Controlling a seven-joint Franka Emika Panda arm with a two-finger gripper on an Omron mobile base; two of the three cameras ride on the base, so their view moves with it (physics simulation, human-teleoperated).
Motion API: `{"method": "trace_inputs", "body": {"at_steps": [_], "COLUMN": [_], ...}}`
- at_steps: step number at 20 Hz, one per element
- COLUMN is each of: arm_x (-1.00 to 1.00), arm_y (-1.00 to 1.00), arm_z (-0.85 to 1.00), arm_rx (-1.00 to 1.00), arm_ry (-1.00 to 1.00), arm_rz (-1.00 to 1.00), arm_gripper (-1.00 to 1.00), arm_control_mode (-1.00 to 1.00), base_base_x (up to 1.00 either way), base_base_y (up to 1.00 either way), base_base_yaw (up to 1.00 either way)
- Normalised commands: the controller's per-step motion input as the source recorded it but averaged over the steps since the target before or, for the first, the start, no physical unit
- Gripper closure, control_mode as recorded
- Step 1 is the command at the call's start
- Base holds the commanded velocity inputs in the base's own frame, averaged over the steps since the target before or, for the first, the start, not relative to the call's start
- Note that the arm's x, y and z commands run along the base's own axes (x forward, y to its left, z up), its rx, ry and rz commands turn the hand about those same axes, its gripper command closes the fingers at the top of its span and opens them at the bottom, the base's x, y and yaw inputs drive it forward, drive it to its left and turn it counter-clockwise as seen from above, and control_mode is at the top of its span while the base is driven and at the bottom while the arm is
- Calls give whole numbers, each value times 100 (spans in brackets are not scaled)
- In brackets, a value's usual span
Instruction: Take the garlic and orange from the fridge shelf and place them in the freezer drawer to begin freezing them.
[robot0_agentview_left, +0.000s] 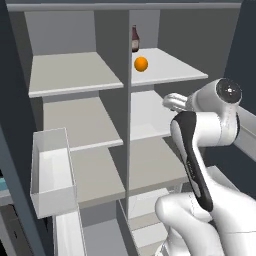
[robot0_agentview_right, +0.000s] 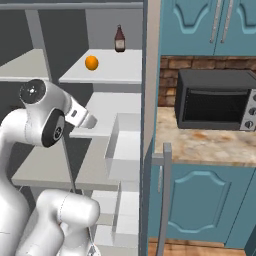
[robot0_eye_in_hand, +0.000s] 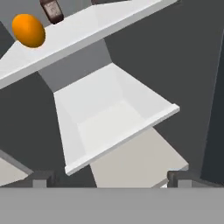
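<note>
Claw (robot0_eye_in_hand: 109, 179) wide open, empty — orange (robot0_eye_in_hand: 28, 30) well apart on the fridge shelf (robot0_eye_in_hand: 87, 30), beside bottle (robot0_eye_in_hand: 51, 10).

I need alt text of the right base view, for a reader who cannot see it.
An orange and a dark bottle stand apart on the top fridge shelf, above the white robot arm. Right of the fridge, a black toaster oven sits on a counter.

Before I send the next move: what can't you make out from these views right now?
- Garlic: cannot find it; beside the orange on the fridge shelf I make out just the brown bottle.
- Freezer drawer: cannot pick it out; the arm covers part of the lower fridge in both base views.
- Gripper: hand view cuts it to two dark fingertips, wide apart, nothing between.
- Bottle's top: cut by the hand view's upper edge.
</note>
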Motion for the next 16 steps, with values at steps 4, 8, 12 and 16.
{"method": "trace_inputs", "body": {"at_steps": [4, 8, 12, 16], "arm_x": [0, 0, 19, 45], "arm_y": [0, 0, 0, 0], "arm_z": [93, 69, 45, 18], "arm_rx": [-8, -8, -5, 0], "arm_ry": [-19, -14, -7, -1], "arm_rz": [-5, -5, -3, 0], "arm_gripper": [-100, -100, -100, -100], "arm_control_mode": [-100, -100, -100, -100], "base_base_x": [0, 0, 0, 0], "base_base_y": [0, 0, 0, 0], "base_base_yaw": [0, 0, 0, 0]}}
